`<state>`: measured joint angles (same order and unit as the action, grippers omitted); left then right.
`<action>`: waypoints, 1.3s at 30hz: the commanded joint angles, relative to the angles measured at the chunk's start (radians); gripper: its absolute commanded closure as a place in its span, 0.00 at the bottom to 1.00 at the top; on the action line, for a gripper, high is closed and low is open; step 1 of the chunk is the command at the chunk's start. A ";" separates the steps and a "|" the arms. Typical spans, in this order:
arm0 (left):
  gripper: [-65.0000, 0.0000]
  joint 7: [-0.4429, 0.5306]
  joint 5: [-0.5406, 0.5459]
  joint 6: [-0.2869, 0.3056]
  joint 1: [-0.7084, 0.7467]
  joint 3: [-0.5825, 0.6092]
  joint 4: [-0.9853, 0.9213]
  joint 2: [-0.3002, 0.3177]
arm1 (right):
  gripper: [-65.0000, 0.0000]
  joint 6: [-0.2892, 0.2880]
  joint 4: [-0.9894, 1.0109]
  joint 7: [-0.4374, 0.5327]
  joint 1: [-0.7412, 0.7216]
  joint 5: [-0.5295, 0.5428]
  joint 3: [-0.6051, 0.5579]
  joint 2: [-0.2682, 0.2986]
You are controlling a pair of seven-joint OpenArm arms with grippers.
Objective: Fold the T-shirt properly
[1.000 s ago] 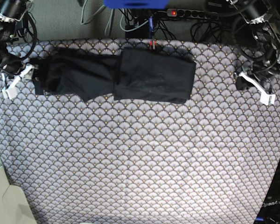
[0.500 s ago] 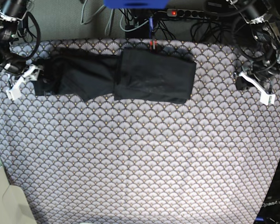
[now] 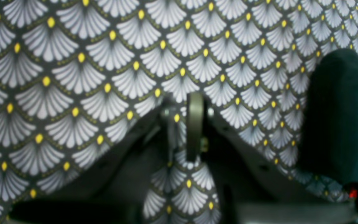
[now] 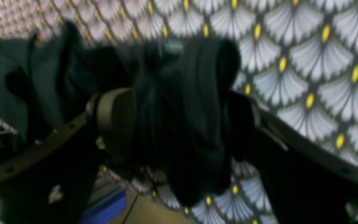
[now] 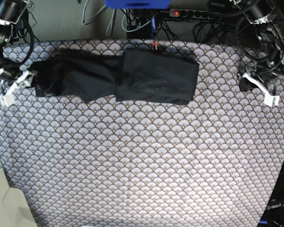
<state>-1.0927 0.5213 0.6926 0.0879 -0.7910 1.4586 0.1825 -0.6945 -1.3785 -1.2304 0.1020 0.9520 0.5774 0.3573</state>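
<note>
Cloth gathers at the shirt's [image 5: 116, 79] left end, as the base view shows it, and that end is where care is due. The shirt lies along the far edge of the tabletop [image 5: 142, 161] as a long band: a loose, rumpled strip on the left, a neat doubled panel on the right. The right gripper [image 5: 13, 89] sits at the shirt's left tip with its jaws spread wide; in its wrist view the dark fabric [image 4: 179, 124] bunches between the open jaws, gripped by neither. To do this step well, I judge it should close only on the outer hem, both layers together, not on a wad, then carry that end flat over the panel so the edges meet squarely. A low, even sweep should keep the strip from twisting. Well to the right of the shirt, the left gripper [image 5: 261, 90] hovers over bare cloth, its jaws almost pressed together and holding nothing.
</note>
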 commanded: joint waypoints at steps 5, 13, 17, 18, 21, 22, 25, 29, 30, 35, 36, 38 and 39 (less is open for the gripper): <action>0.90 0.016 0.020 0.006 -0.014 -0.003 0.014 0.016 | 0.26 -0.004 -0.012 -0.052 -0.005 0.098 0.003 0.033; 0.90 0.019 0.020 0.006 -0.014 -0.005 0.014 0.016 | 0.26 -0.004 -0.012 -0.058 0.000 0.098 -0.001 0.030; 0.90 0.019 0.020 0.006 -0.015 -0.005 0.014 0.016 | 0.26 -0.004 -0.019 -0.078 0.020 0.098 -0.001 0.029; 0.90 0.019 0.020 0.006 -0.015 -0.005 0.014 0.015 | 0.26 -0.004 -0.019 -0.084 0.021 0.098 -0.001 0.019; 0.90 0.021 0.020 0.006 -0.017 -0.005 0.012 0.002 | 0.26 -0.004 -0.020 -0.093 0.025 0.098 -0.001 0.009; 0.90 0.021 0.020 0.006 -0.017 -0.005 0.012 0.002 | 0.26 -0.004 -0.020 -0.093 0.026 0.098 -0.003 0.006; 0.90 0.021 0.020 0.006 -0.017 0.000 0.012 -0.001 | 0.26 -0.004 -0.020 -0.093 0.026 0.098 -0.004 -0.010; 0.90 0.021 0.017 0.006 -0.017 -0.003 0.014 -0.005 | 0.26 -0.004 -0.022 -0.108 0.026 0.098 -0.004 -0.011; 0.90 0.021 0.013 0.006 -0.017 -0.003 0.014 -0.005 | 0.26 -0.004 -0.022 -0.111 0.026 0.098 -0.004 -0.011; 0.90 0.021 0.013 0.006 -0.017 -0.003 0.014 -0.004 | 0.26 -0.004 -0.022 -0.114 0.023 0.098 -0.003 -0.011; 0.90 0.021 0.012 0.006 -0.017 -0.003 0.014 -0.004 | 0.26 -0.004 -0.022 -0.114 0.025 0.098 -0.003 -0.011; 0.90 0.023 0.012 0.006 -0.018 -0.002 0.012 -0.004 | 0.26 -0.004 -0.022 -0.114 0.026 0.098 -0.003 -0.013; 0.90 0.023 0.015 0.006 -0.018 -0.002 0.012 -0.004 | 0.26 -0.004 -0.022 -0.114 0.026 0.098 -0.004 -0.014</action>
<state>-1.0882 0.5201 0.6926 0.0845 -0.7902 1.4574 0.1658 -0.6945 -1.3819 -1.3468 0.1337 1.0157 0.5682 0.3290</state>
